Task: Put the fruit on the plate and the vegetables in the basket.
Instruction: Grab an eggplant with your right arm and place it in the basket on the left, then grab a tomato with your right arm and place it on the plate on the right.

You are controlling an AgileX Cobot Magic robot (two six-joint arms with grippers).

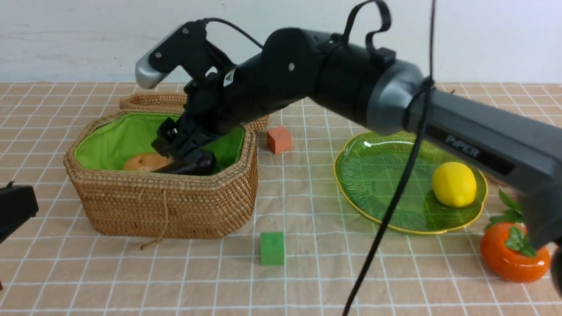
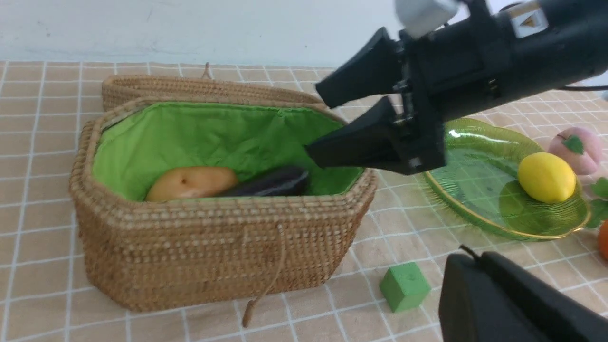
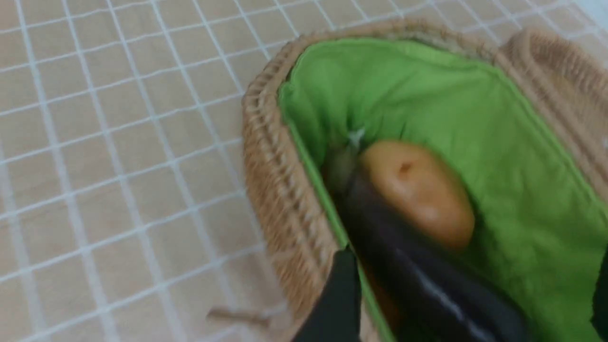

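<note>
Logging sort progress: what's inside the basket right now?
In the basket: a potato and an eggplant, side by side on the green lining, the open right claw over the eggplant. The near wall and claw cover part of the floor; anything more there is hidden.

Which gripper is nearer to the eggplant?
Right. The right gripper hangs open just above the eggplant in the basket; the left gripper is outside the basket, at its left.

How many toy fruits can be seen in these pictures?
3. The lemon lies on the plate. The persimmon sits on the tablecloth to the plate's right. The peach, off the plate, shows only in the left wrist view. The right arm may hide others.
</note>
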